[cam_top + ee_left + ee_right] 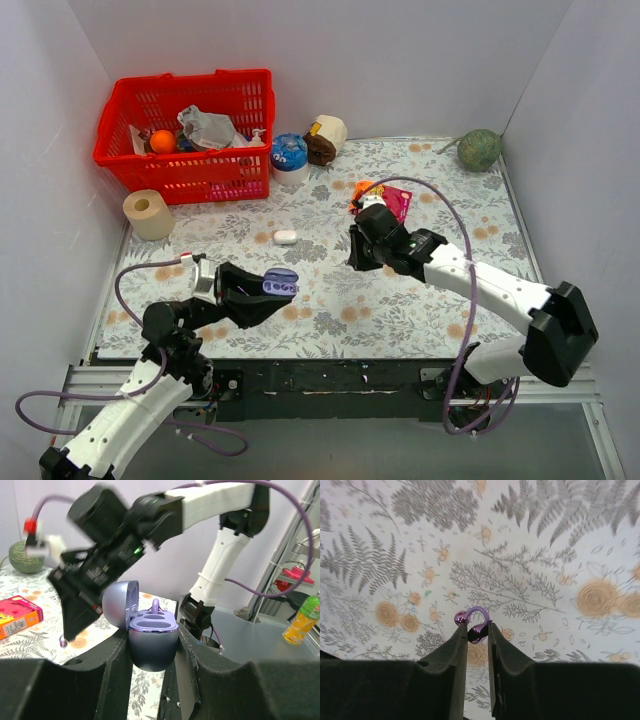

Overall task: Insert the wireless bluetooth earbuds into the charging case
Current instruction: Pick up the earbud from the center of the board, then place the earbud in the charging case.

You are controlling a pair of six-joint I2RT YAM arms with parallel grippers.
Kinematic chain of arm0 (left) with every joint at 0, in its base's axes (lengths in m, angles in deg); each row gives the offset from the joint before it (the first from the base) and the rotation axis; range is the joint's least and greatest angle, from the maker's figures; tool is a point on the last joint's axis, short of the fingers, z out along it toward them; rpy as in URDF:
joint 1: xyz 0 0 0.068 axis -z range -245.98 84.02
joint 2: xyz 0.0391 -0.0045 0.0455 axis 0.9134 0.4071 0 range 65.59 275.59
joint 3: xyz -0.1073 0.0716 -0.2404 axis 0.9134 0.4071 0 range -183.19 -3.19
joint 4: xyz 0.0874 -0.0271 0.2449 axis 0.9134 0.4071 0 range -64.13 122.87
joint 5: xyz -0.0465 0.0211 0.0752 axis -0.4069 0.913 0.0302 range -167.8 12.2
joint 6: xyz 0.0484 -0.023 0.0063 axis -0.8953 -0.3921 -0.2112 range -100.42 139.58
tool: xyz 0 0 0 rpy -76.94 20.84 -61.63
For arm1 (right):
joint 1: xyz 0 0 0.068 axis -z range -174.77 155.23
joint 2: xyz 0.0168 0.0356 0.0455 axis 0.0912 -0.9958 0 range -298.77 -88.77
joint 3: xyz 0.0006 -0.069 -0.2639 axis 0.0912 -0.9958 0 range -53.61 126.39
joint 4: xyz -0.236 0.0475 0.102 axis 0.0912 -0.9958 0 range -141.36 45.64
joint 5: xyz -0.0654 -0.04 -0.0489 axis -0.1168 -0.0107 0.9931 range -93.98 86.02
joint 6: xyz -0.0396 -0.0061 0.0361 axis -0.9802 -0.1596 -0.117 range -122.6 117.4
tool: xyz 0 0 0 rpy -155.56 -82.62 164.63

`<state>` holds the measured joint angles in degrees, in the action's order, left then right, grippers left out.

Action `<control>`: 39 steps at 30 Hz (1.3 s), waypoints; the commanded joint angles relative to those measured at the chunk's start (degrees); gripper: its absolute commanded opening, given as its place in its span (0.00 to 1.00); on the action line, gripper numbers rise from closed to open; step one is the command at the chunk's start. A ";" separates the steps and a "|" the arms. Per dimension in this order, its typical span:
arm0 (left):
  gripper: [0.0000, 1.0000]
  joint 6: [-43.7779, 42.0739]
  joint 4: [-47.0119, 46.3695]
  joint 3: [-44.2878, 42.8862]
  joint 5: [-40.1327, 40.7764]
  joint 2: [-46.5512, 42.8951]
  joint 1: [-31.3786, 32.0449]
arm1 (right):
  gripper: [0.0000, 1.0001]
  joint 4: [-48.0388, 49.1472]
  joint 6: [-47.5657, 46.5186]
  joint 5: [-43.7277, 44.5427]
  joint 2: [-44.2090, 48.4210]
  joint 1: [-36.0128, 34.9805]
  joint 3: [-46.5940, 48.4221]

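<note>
Top view: fern-and-flower printed cloth covers the table. Left gripper clamps one rounded purple case, lid open. Right gripper points down at mid-table. One white pill-shaped case lies on the cloth between and behind them; one red mesh basket sits rear left

Left wrist: case glossy, egg-round, hinged lid tipped back, squeezed between two matte black fingers — one thin purple stem stands up from its tray

Right wrist: jaws narrow, pinching one glossy purple earbud at the tips — curved hook, bead end. It is clear of the cloth
</note>
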<state>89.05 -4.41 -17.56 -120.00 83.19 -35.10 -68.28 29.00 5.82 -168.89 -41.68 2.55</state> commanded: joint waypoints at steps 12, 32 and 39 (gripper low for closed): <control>0.00 -5.13 -20.07 -8.64 11.43 25.80 0.15 | 0.01 -27.65 -19.81 34.92 9.54 -19.87 31.44; 0.00 -1.54 -38.97 -14.20 7.04 49.54 2.44 | 0.01 -23.28 -20.17 31.87 4.01 -26.12 43.16; 0.00 -2.32 -37.57 -14.46 6.51 50.60 4.54 | 0.01 -21.87 -20.87 31.59 0.67 -26.21 43.50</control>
<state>87.02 -40.69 -31.73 -112.50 134.17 -31.89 -93.30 8.65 37.40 -166.33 -67.56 44.96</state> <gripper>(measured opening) 0.329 0.171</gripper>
